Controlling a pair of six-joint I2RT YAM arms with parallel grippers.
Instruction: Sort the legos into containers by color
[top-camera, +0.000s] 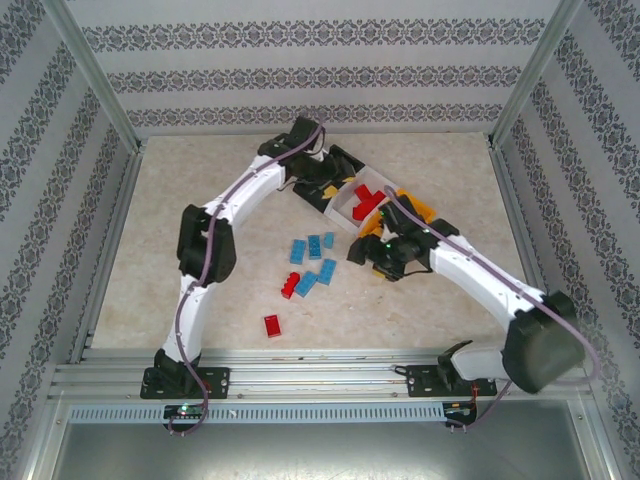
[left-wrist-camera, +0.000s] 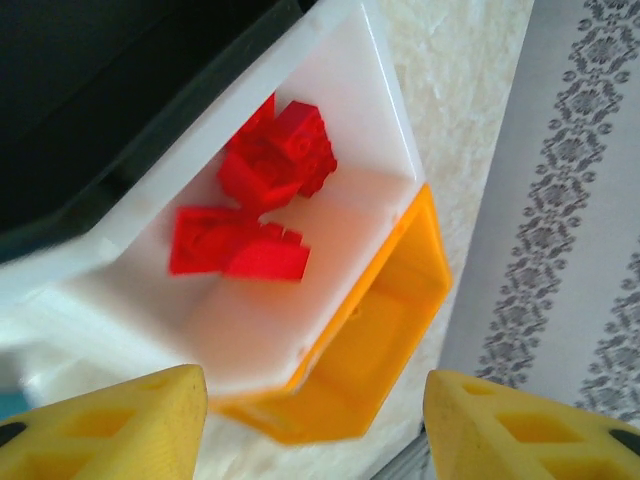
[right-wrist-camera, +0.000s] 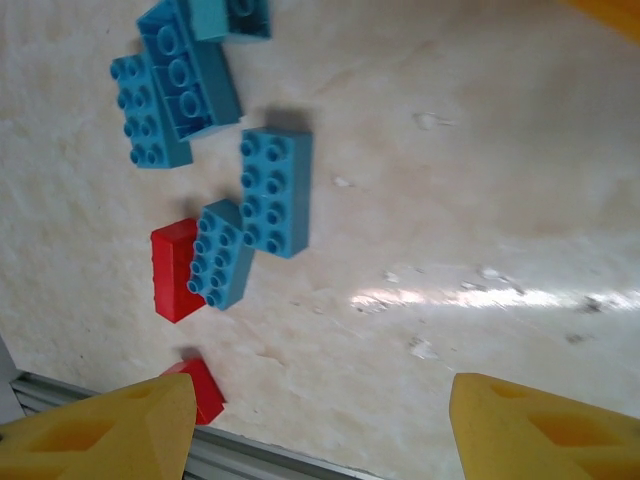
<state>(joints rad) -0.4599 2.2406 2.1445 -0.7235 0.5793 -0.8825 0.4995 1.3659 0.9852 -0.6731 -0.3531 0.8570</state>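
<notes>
In the top external view, the left arm (top-camera: 245, 190) reaches out to the white bin (top-camera: 352, 205), the middle of three joined containers. The black bin (top-camera: 345, 165) lies beyond it and the orange bin (top-camera: 420, 212) on its other side. The loose legos (top-camera: 310, 265) lie scattered on the surface (top-camera: 450, 165), nearer the arm bases than the white bin. The right arm (top-camera: 470, 270) bends in close beside that bin, toward the scatter.

In the left wrist view, the left pincer (left-wrist-camera: 315, 385) hangs above the white bin with its fingers spread and nothing between them. Red bricks (left-wrist-camera: 260, 200) lie heaped inside the bin. We judge the pincer is placed here because this is where red pieces are dropped. The part of the orange bin we can see holds nothing.

In the right wrist view, the right pincer (right-wrist-camera: 322, 390) is likewise spread and empty, looking down on the bricks left outside the white bin. Several blue bricks (right-wrist-camera: 270, 190) lie there, one touching a red brick (right-wrist-camera: 175, 270). We judge this pose is lining up the next pick.

We can read no brand, label or writing on any brick or bin.
</notes>
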